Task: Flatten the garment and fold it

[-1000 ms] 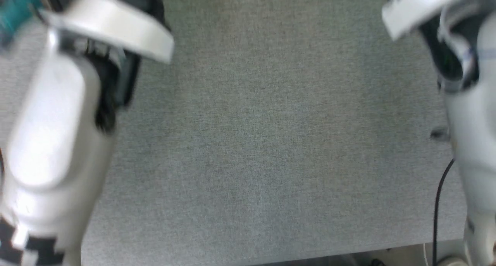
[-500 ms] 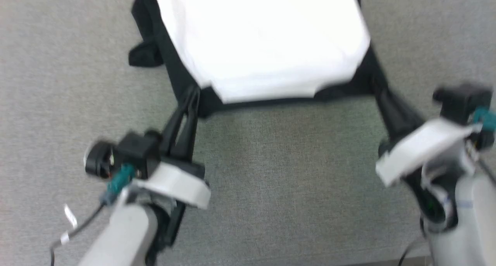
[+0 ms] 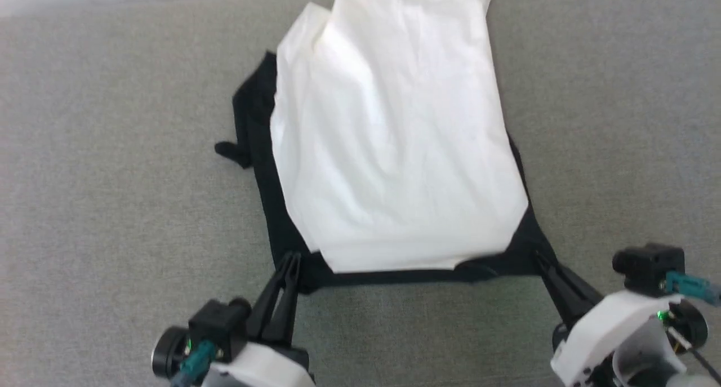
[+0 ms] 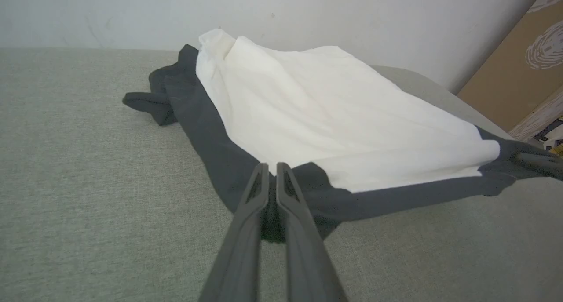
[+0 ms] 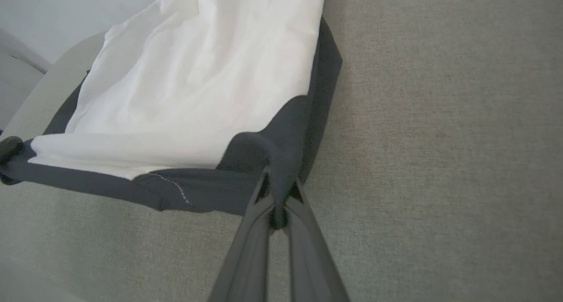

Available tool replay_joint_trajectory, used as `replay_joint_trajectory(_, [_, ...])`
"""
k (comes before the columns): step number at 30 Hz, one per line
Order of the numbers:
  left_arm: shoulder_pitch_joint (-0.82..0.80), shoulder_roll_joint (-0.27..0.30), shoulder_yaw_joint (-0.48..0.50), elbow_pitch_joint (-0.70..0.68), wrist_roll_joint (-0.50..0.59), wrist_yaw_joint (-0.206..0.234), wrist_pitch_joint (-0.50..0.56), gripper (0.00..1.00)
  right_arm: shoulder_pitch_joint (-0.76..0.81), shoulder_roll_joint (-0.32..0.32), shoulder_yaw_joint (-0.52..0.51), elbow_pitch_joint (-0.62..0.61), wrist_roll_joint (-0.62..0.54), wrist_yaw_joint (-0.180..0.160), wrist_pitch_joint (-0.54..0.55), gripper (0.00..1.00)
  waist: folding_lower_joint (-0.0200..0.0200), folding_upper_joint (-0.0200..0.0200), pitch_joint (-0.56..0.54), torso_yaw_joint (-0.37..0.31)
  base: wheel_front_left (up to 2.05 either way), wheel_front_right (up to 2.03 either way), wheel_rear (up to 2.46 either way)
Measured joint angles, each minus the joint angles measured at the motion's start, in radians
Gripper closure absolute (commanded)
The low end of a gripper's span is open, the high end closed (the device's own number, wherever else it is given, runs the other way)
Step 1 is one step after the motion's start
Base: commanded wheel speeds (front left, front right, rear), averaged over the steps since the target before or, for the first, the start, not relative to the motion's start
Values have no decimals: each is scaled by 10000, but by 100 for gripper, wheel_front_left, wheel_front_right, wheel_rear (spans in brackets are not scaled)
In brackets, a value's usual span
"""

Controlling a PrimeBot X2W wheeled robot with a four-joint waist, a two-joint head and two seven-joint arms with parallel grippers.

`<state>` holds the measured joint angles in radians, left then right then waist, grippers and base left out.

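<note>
The grey fabric-covered tabletop [image 3: 112, 178] carries the garment [image 3: 394, 139], which lies spread in the middle, its white body uppermost with black cloth showing along both sides and the near edge. The left gripper [image 3: 290, 260] has its jaws clamped together on the near-left black corner. The right gripper [image 3: 541, 260] has its jaws clamped on the near-right black corner, the black edge stretched between them.

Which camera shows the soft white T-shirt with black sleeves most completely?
The head view: it looks down on the soft white T-shirt with black sleeves, spread on the grey fabric surface, nearly whole. The left wrist view sees it slanted from one pinched black corner; the right wrist view cuts off its far end.
</note>
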<state>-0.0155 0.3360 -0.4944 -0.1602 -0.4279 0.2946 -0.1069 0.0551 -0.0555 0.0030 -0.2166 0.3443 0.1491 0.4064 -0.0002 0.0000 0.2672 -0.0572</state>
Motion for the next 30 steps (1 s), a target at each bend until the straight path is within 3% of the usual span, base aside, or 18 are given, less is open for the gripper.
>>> replay_joint_trajectory(7, [1383,222,-221,-738,-226,261,364,100,1329,186,-205,-775,127,2,522,100,0,0,-1086,-37,0,0,0])
replay_joint_trajectory(19, [3293,1323,-550,-3432,-863,579,2054,100,3111,176,-639,-2525,1227,-31,1551,100,0,0,-2903,-130,0,0,0])
replay_joint_trajectory(30, [3621,1321,-339,-4592,-882,1018,2036,100,3700,171,-853,-3599,1687,-59,1636,100,0,0,-3755,72,0,0,0])
